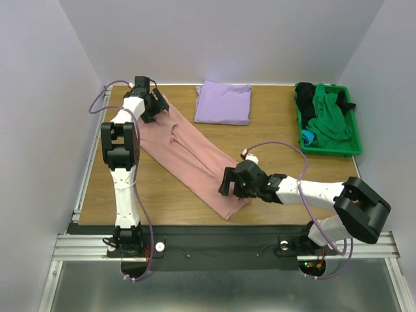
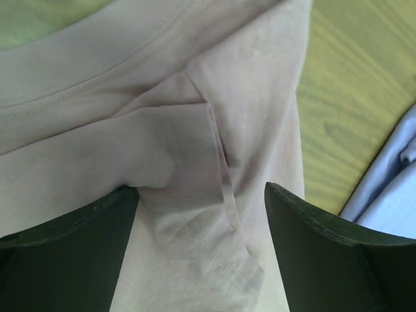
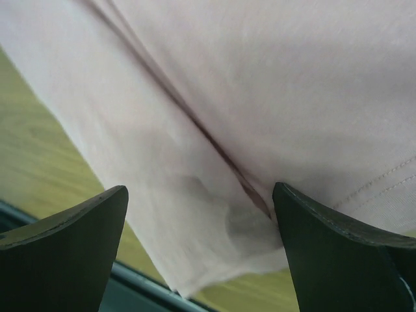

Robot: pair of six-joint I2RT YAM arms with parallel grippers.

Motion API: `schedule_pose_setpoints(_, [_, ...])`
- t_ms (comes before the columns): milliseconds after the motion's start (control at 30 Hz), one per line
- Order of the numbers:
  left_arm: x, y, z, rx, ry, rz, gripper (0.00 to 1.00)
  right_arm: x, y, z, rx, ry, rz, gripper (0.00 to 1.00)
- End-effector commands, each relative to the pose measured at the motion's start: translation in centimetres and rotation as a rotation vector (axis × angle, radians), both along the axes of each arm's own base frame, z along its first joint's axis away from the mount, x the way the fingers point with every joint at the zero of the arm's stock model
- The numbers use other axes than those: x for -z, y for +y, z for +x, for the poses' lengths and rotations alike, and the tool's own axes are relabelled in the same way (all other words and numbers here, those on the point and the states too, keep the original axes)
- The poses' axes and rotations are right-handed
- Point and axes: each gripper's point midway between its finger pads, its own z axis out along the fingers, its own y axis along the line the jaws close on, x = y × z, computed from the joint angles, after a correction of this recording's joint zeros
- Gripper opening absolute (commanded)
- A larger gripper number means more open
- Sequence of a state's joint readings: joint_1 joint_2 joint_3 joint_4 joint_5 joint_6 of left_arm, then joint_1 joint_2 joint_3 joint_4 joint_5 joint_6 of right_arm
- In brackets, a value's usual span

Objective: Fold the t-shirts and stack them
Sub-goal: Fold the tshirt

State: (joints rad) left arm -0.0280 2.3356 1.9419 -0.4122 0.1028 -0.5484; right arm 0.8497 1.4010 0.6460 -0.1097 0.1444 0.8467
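The dusty-pink t-shirt (image 1: 188, 153) lies folded into a long strip, running diagonally from the back left to the front middle of the table. My left gripper (image 1: 156, 106) sits low over its far end, open. Its fingers straddle the sleeve hem and collar folds (image 2: 214, 195). My right gripper (image 1: 227, 183) is open over the near end, with the shirt's corner (image 3: 214, 227) between its fingers. The lavender t-shirt (image 1: 223, 103) lies folded flat at the back middle, and its edge (image 2: 390, 188) shows in the left wrist view. The pink shirt's print is hidden.
A green bin (image 1: 356, 148) at the back right holds green, black and blue clothes. The table's near edge and metal rail (image 1: 227, 237) run just in front of the right gripper. Bare wood (image 1: 279, 117) shows between the lavender shirt and the bin.
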Motion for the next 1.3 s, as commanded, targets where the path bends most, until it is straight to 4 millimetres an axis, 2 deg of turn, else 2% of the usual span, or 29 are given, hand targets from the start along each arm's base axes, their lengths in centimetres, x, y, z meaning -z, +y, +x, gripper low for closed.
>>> schedule_pose_setpoints(0, [4.1, 3.4, 0.2, -0.013, 0.095, 0.061, 0.91, 0.9, 0.5, -3.1, 0.008, 0.092, -0.036, 1.00])
schedule_pose_setpoints(100, [3.3, 2.4, 2.2, 0.033, 0.020, 0.017, 0.98, 0.0, 2.0, -3.0, -0.031, 0.067, -0.028, 1.00])
schedule_pose_setpoints(133, [2.4, 2.2, 3.1, 0.043, -0.014, 0.013, 0.98, -0.3, 2.3, -2.9, -0.032, 0.059, -0.023, 1.00])
schedule_pose_setpoints(233, [1.3, 1.8, 4.2, 0.053, -0.056, -0.011, 0.98, -2.0, 3.4, -2.2, -0.050, 0.009, -0.003, 1.00])
schedule_pose_setpoints(367, [-2.4, -0.2, 4.5, 0.135, -0.122, -0.070, 0.98, -4.8, 3.5, -1.1, -0.030, -0.069, 0.033, 1.00])
schedule_pose_setpoints(400, [-5.0, -0.1, 4.2, 0.141, -0.152, -0.042, 0.99, -6.1, 3.3, -0.6, -0.016, -0.112, 0.043, 1.00])
schedule_pose_setpoints(433, [-5.8, 0.2, 3.7, 0.130, -0.151, -0.018, 0.98, -6.8, 3.0, -0.3, -0.004, -0.133, 0.048, 1.00])
schedule_pose_setpoints(467, [-9.9, -0.9, 2.9, 0.140, -0.211, 0.015, 0.99, -7.3, 2.6, -0.1, 0.012, -0.153, 0.047, 1.00])
schedule_pose_setpoints(533, [-13.0, -1.7, 1.4, 0.148, -0.258, 0.043, 0.98, -8.6, 2.0, -0.1, 0.036, -0.181, 0.075, 1.00])
schedule_pose_setpoints(567, [-11.7, -2.0, -0.6, 0.150, -0.219, 0.051, 0.98, -8.7, 1.7, 0.0, 0.054, -0.187, 0.080, 1.00])
schedule_pose_setpoints(600, [-16.7, -3.4, -1.9, 0.154, -0.329, 0.068, 0.98, -9.0, 1.0, 0.4, 0.096, -0.206, 0.080, 1.00])
schedule_pose_setpoints(633, [-14.3, -4.0, -4.5, 0.149, -0.272, 0.063, 0.99, -9.2, 0.4, 0.3, 0.119, -0.218, 0.087, 1.00])
schedule_pose_setpoints(667, [-18.1, -5.0, -6.7, 0.156, -0.353, 0.063, 0.98, -9.6, -0.4, 0.9, 0.170, -0.245, 0.084, 1.00])
schedule_pose_setpoints(733, [-18.7, -7.9, -10.1, 0.168, -0.386, 0.051, 0.98, -10.1, -1.4, 1.0, 0.199, -0.268, 0.081, 1.00])
schedule_pose_setpoints(767, [-18.0, -8.2, -13.5, 0.156, -0.380, 0.043, 0.98, -10.7, -2.1, 1.0, 0.226, -0.291, 0.097, 1.00])
schedule_pose_setpoints(800, [-18.1, -9.3, -14.9, 0.175, -0.404, 0.019, 0.98, -10.8, -2.5, 1.0, 0.240, -0.298, 0.102, 1.00])
schedule_pose_setpoints(833, [-17.7, -11.9, -17.3, 0.227, -0.406, -0.002, 0.99, -11.0, -3.0, 0.9, 0.257, -0.305, 0.113, 1.00])
schedule_pose_setpoints(867, [-16.6, -12.1, -20.3, 0.212, -0.387, -0.028, 0.99, -11.1, -4.0, 1.2, 0.291, -0.322, 0.113, 1.00])
schedule_pose_setpoints(900, [-16.2, -12.4, -21.7, 0.198, -0.393, -0.014, 0.98, -11.1, -4.6, 1.3, 0.302, -0.328, 0.109, 1.00])
schedule_pose_setpoints(933, [-13.3, -14.2, -24.9, 0.266, -0.343, -0.011, 0.98, -11.0, -5.1, 1.3, 0.310, -0.328, 0.101, 1.00])
schedule_pose_setpoints(967, [-13.8, -14.9, -26.9, 0.286, -0.367, -0.038, 0.99, -10.7, -5.9, 1.7, 0.330, -0.324, 0.089, 1.00])
schedule_pose_setpoints(1033, [-12.1, -16.6, -30.2, 0.329, -0.330, -0.081, 0.98, -10.0, -7.0, 2.0, 0.346, -0.311, 0.069, 1.00])
schedule_pose_setpoints(1067, [-9.7, -18.1, -33.6, 0.419, -0.276, -0.083, 0.98, -9.7, -7.4, 2.2, 0.358, -0.300, 0.064, 1.00])
schedule_pose_setpoints(1100, [-9.7, -18.6, -35.1, 0.447, -0.275, -0.106, 0.98, -9.4, -8.0, 2.7, 0.364, -0.278, 0.063, 1.00])
schedule_pose_setpoints(1133, [-8.6, -19.8, -37.9, 0.492, -0.238, -0.132, 0.98, -8.8, -8.1, 2.7, 0.350, -0.258, 0.048, 1.00])
schedule_pose_setpoints(1167, [-8.1, -19.7, -38.0, 0.478, -0.223, -0.137, 0.98, -8.4, -8.4, 2.9, 0.355, -0.255, 0.032, 1.00])
schedule_pose_setpoints(1200, [-7.9, -21.3, -40.3, 0.558, -0.215, -0.151, 0.98, -8.2, -8.6, 3.1, 0.357, -0.250, 0.017, 1.00])
schedule_pose_setpoints(1267, [-7.5, -22.3, -42.0, 0.607, -0.194, -0.137, 0.98, -7.0, -8.6, 3.5, 0.336, -0.226, -0.037, 1.00])
